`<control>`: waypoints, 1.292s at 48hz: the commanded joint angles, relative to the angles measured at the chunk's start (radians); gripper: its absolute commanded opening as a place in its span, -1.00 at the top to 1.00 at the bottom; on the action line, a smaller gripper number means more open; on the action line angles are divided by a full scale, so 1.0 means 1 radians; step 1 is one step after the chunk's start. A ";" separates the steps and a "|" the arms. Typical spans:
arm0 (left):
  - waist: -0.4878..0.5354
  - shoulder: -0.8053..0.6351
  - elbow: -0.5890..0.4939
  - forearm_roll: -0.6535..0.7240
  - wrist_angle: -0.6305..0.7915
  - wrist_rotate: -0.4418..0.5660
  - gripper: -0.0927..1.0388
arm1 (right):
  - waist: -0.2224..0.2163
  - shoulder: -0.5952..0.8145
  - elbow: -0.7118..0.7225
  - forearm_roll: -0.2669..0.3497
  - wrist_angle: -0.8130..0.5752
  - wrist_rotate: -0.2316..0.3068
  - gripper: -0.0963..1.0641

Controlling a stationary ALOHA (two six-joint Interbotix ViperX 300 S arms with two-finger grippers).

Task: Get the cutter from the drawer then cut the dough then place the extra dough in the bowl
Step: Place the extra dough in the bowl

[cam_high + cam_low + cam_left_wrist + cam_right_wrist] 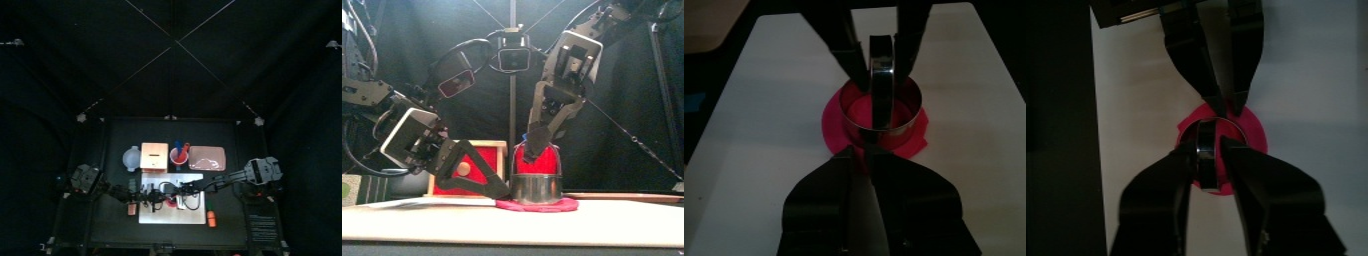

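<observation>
Blue-grey bowl (131, 156) sits back left on the counter (110, 225), well apart from the work. Just right of it is the wooden box (472, 168), red drawer front facing forward; can't tell whether the drawer is pulled out.

My left gripper (865, 163) lies low, coming in from the left. Its jaws are part open, tips apart at the near wall of the metal cutter (885, 112). The cutter stands upright on the pink dough (836, 128). Pink shows past its base on the sides I can see, so it sits inside the disc's outline. The dough lies flat on the white cutting board (764, 120), about mid-board. In the front view the cutter's lower edge meets the dough; can't tell how deep it sits.

Red cup (539, 162) stands behind the cutter.

My right gripper (1215, 140) hangs in from above and the right, jaws clamped on the cutter's top, a strip of metal showing between them. The two grippers meet the cutter from opposite sides, tips close together.

Pink tray (203, 157) lies at the back, just right of the red cup and apart from the board.
</observation>
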 commanded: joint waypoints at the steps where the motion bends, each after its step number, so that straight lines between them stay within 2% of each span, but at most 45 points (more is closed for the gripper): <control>1: 0.005 -0.005 -0.003 -0.006 0.005 0.002 -0.25 | -0.005 -0.028 -0.031 0.002 0.014 0.002 -0.02; 23: 0.005 -0.003 0.000 -0.023 0.035 0.002 -0.24 | -0.009 -0.061 -0.089 -0.017 0.103 0.002 -0.02; 40: 0.009 -0.003 0.002 -0.029 0.044 0.002 -0.19 | -0.052 -0.117 -0.089 -0.060 0.137 0.000 -0.02; 51: 0.011 -0.003 0.002 -0.034 0.061 0.002 -0.19 | -0.080 -0.167 -0.067 -0.061 0.137 0.002 -0.02; 62: 0.009 -0.003 0.002 -0.035 0.071 0.000 -0.19 | -0.084 -0.238 -0.021 -0.051 0.135 0.005 -0.02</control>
